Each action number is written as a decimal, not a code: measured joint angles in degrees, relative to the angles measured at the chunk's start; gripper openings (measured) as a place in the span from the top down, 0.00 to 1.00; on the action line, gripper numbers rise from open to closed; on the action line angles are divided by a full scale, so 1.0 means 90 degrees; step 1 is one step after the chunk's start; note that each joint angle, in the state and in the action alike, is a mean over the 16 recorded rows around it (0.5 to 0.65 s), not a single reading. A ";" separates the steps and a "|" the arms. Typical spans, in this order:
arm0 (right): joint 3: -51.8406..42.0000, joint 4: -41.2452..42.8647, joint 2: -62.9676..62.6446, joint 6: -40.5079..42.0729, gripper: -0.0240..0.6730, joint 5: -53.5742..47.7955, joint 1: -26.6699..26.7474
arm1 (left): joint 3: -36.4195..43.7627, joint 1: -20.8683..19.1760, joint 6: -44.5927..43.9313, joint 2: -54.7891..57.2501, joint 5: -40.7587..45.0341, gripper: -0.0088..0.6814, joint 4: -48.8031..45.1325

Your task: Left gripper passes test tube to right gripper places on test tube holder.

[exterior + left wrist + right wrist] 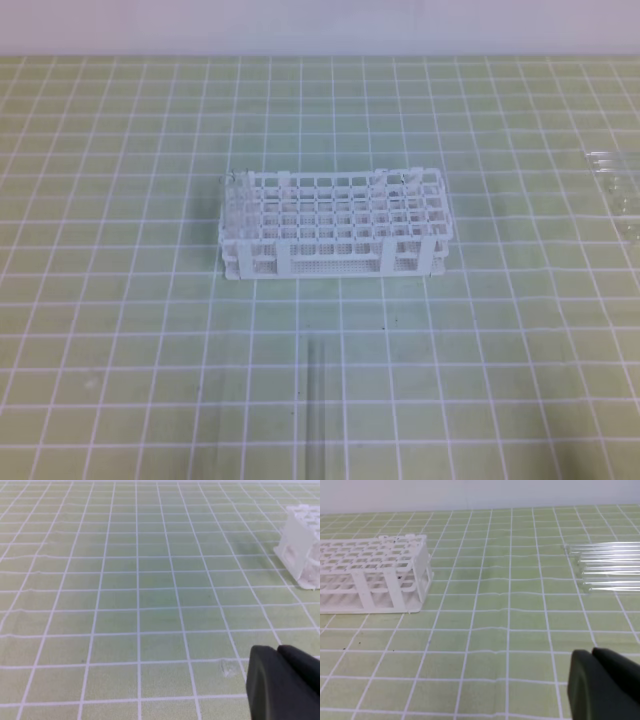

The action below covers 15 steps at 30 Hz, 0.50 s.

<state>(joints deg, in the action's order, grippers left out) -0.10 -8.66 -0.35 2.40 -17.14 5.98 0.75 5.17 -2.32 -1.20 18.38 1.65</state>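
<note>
Taking the test tube holder (pixel 335 232) as our landmark and going left to right: our left gripper (pixel 278 652), off to the holder's left, has its jaws together on nothing. The test tube (pixel 318 410) lies flat on the green grid mat (pixel 120 330), in front of the holder and apart from it. We judge it light, stiff, slick and breakable, so we would pinch it gently mid-length. To the holder's right lie spare tubes (pixel 610 567). Our right gripper (pixel 592 655) is likewise closed and empty.
</note>
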 joint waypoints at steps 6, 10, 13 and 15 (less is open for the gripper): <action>0.0000 0.0000 0.0000 -0.0004 0.99 0.0000 0.0000 | 0.0012 0.0000 0.0001 -0.0004 -0.0009 0.99 0.0004; 0.0000 0.0000 0.0000 -0.0007 0.99 0.0000 0.0000 | 0.0000 0.0000 0.0000 0.0013 -0.0004 0.99 0.0050; 0.0000 0.0000 0.0000 -0.0009 0.99 0.0000 0.0000 | -0.0008 0.0000 -0.0001 0.0013 0.0003 0.99 0.0100; 0.0000 0.0000 0.0000 -0.0010 0.99 0.0000 0.0000 | -0.0017 0.0000 -0.0002 0.0027 0.0004 0.99 0.0134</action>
<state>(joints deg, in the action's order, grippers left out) -0.10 -8.66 -0.35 2.31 -17.14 5.98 0.60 5.16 -2.34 -0.96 18.42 2.86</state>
